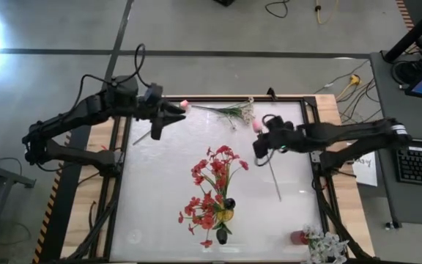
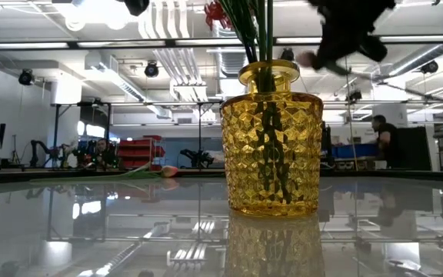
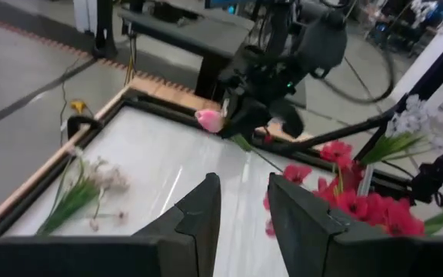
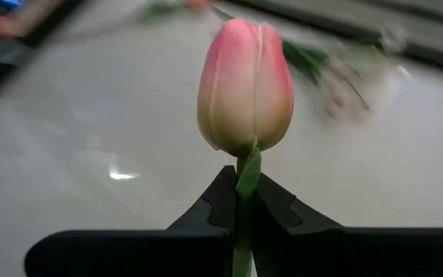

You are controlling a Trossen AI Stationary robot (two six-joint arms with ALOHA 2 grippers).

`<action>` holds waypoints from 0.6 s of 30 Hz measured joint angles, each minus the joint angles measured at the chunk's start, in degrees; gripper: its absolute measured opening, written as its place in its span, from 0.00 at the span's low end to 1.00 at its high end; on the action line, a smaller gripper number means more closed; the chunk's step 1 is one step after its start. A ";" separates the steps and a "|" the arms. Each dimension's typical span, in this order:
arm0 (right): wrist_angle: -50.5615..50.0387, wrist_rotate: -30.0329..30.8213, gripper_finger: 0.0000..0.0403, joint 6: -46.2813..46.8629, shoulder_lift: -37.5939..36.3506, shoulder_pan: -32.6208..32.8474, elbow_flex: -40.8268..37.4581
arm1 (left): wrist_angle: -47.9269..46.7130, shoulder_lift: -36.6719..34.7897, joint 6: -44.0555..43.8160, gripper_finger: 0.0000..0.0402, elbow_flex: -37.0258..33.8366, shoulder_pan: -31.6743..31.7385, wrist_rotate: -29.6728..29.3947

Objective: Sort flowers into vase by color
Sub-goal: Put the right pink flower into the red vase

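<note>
Two dark fingers of the right gripper (image 4: 241, 201) are clenched on the green stem of a pink tulip bud (image 4: 244, 86), which stands upright just above the fingertips in the right wrist view. From overhead, that gripper (image 1: 259, 139) hovers over the white table (image 1: 160, 191), right of centre, with the bud at its tip and the stem (image 1: 274, 176) trailing away toward the near edge. The left gripper (image 1: 168, 111) hangs over the far left corner, its fingers (image 3: 198, 211) parted with a gap between them and nothing in it; another pink bud (image 1: 184, 104) lies just beside it. A spray of tiny white blooms (image 1: 234, 111) lies at the far edge between the arms. Red flowers (image 1: 212, 183) fill the yellow vase (image 1: 225, 215) near the front; only the level view shows its faceted glass (image 2: 271, 150) and stems inside. White flowers (image 1: 327, 246) stand in the near right corner.
</note>
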 joint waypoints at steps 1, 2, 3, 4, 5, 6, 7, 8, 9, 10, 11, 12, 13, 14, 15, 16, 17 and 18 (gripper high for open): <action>1.18 -0.72 0.03 -2.32 -1.31 0.08 0.35 | 0.88 0.29 0.01 0.25 0.00 0.00 -0.03; 2.77 -1.46 0.03 -5.09 -2.63 0.28 0.49 | 1.93 0.53 0.00 0.25 0.00 0.00 -0.03; 4.30 -2.51 0.03 -7.85 -3.96 0.46 0.53 | 2.84 0.89 -0.02 0.25 0.00 0.00 -0.05; 5.88 -3.79 0.03 -10.58 -5.25 0.64 0.48 | 4.01 1.27 0.01 0.25 0.00 0.00 -0.08; 8.01 -5.16 0.03 -13.29 -6.55 0.84 0.24 | 5.29 1.63 0.02 0.25 0.00 0.02 -0.08; 10.05 -6.79 0.03 -15.76 -7.97 0.89 -0.07 | 6.31 2.05 0.03 0.25 0.00 0.02 -0.08; 11.90 -8.56 0.03 -17.80 -9.17 0.90 -0.54 | 7.16 2.49 0.03 0.25 0.00 0.02 -0.08; 13.46 -10.07 0.03 -19.97 -10.32 0.89 -0.94 | 8.24 2.91 0.02 0.25 0.00 0.02 -0.08; 15.05 -11.72 0.03 -21.91 -11.43 0.87 -1.34 | 9.19 3.41 -0.20 0.25 0.00 0.02 -0.05; 16.18 -13.18 0.03 -23.53 -12.33 0.87 -1.62 | 10.05 3.83 -1.49 0.25 0.00 -0.04 0.26; 17.13 -14.66 0.03 -24.98 -13.14 0.87 -1.86 | 10.66 4.19 -4.16 0.25 0.00 -0.08 0.63; 18.09 -16.22 0.03 -26.52 -13.89 0.87 -2.04 | 10.96 4.52 -6.68 0.25 0.00 -0.09 1.50; 18.92 -18.04 0.03 -27.85 -14.60 0.87 -2.18 | 10.97 4.89 -7.47 0.25 0.00 -0.09 1.87; 19.72 -19.96 0.03 -29.00 -15.21 0.89 -2.35 | 10.98 5.26 -7.66 0.25 0.00 -0.09 2.01; 20.54 -22.18 0.03 -30.26 -15.84 1.05 -2.50 | 10.96 5.60 -7.68 0.25 0.00 -0.09 2.02; 21.70 -24.65 0.03 -31.59 -16.44 1.31 -2.76 | 10.99 5.99 -7.61 0.25 0.00 -0.09 2.06; 22.94 -27.08 0.03 -32.80 -16.94 1.59 -3.09 | 11.22 6.29 -7.43 0.25 0.00 -0.09 2.54; 24.02 -28.99 0.03 -33.47 -17.47 1.93 -3.39 | 11.51 6.48 -7.06 0.25 0.00 -0.09 3.49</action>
